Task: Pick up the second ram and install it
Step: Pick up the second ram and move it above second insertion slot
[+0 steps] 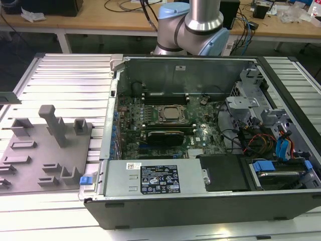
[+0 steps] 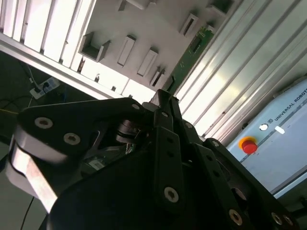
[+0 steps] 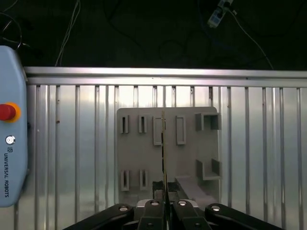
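Note:
The second ram [image 3: 164, 143] is a thin dark-green board stick, seen edge-on in the first wrist view and flat-on [image 2: 190, 51] in the second wrist view. My gripper [image 3: 164, 195] is shut on its middle, its black fingers [image 2: 165, 124] pinching it from both sides. The stick hangs high above the grey fixture plate [image 3: 139, 158], over the slots in the plate's middle. In the exterior view the open computer case [image 1: 200, 201] shows the motherboard with its silver CPU socket [image 1: 168, 114] and long black slots [image 1: 165, 96] behind it.
The grey fixture plate [image 1: 30, 165] lies on the ribbed aluminium table [image 1: 70, 80] at the exterior view's left of the case. A black card [image 1: 163, 136] sits in front of the socket. A pale box with a red button [image 3: 8, 143] lies beside the table. The arm's base [image 1: 193, 25] rises behind the case.

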Motion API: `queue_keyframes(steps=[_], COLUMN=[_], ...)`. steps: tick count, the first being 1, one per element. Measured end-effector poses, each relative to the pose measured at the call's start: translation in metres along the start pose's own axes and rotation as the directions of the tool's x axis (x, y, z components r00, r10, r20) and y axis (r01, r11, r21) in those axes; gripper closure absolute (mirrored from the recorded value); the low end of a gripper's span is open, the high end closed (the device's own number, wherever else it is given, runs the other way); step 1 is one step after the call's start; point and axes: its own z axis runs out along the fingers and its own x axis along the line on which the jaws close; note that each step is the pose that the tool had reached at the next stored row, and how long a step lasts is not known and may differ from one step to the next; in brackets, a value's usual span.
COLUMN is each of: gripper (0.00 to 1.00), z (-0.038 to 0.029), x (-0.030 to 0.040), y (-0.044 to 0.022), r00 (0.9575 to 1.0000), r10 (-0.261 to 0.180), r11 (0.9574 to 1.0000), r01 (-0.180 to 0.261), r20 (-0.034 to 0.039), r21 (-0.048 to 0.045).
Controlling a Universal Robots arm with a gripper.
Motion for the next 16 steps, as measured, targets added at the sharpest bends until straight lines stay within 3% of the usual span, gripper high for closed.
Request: queue_keyframes(steps=[2, 3, 7, 13, 16], gripper=[0.87, 0.87, 0.87, 0.87, 0.87], z=[-0.0006, -0.0029, -0.0121, -0.0142, -0.0146], x=[-0.0058, -0.0119, -0.0247, -0.0260, -0.0260], y=[0.0001, 0.0002, 0.0006, 0.0002, -0.0084], r00=[1.0000, 1.0000, 1.0000, 1.0000, 1.0000], r10=[0.000, 0.000, 0.000, 0.000, 0.000], r11=[1.0000, 1.0000, 1.0000, 1.0000, 1.0000], r01=[0.000, 0.000, 0.000, 0.000, 0.000], r20=[0.0002, 0.0002, 0.0001, 0.0002, 0.0001], r21=[-0.0001, -0.0002, -0.0002, -0.0002, -0.0002])
